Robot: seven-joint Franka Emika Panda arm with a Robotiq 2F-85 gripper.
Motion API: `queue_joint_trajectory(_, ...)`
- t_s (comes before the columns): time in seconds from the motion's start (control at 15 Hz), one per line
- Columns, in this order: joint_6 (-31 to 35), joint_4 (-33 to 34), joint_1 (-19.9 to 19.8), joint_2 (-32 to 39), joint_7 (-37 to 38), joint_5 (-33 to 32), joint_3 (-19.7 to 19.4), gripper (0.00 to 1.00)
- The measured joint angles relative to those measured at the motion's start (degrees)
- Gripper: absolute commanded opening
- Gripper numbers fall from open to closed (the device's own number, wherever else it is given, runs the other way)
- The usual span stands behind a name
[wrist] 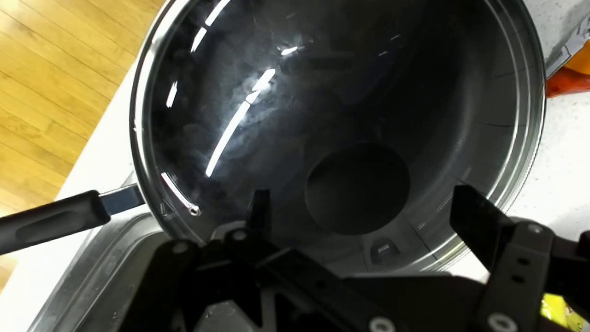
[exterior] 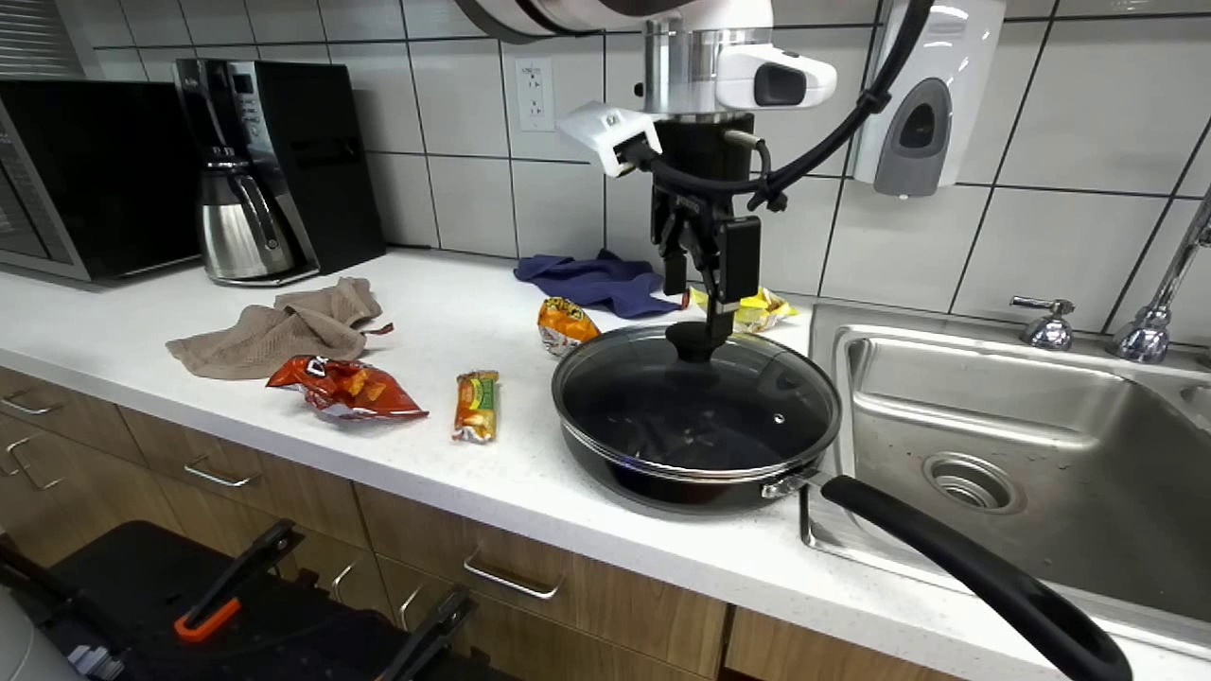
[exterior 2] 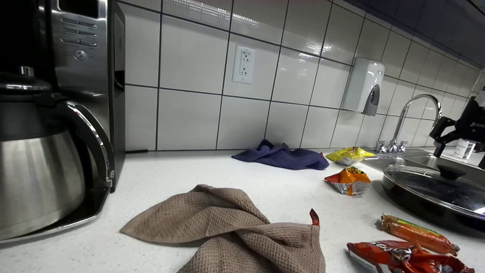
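A black frying pan [exterior: 662, 490] with a clear glass lid [exterior: 624, 397] stands on the white counter, with its long black handle [exterior: 984, 577] reaching over the sink's front corner. The lid's round black knob [wrist: 357, 189] shows between the fingers in the wrist view, and also in an exterior view [exterior 2: 451, 171]. My gripper [wrist: 362, 191] is open and holds nothing. It points down above the knob, with fingers apart on either side of it in the wrist view. In an exterior view the gripper [exterior: 702, 293] hangs over the knob; whether it touches the knob cannot be told.
A steel sink [exterior: 1107, 435] adjoins the pan. An orange bag [exterior: 566, 326], yellow bag [exterior: 762, 310], red bag [exterior: 345, 388] and snack bar [exterior: 475, 407] lie around. A brown towel [exterior: 284, 331], blue towel [exterior: 596, 282] and coffee maker [exterior: 303, 170] are farther off.
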Motion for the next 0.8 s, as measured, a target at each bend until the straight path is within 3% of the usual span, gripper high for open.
queue_joint_trajectory(0.8,0.4,2.9,1.0,5.9,0.0,0.1,-0.9,0.99)
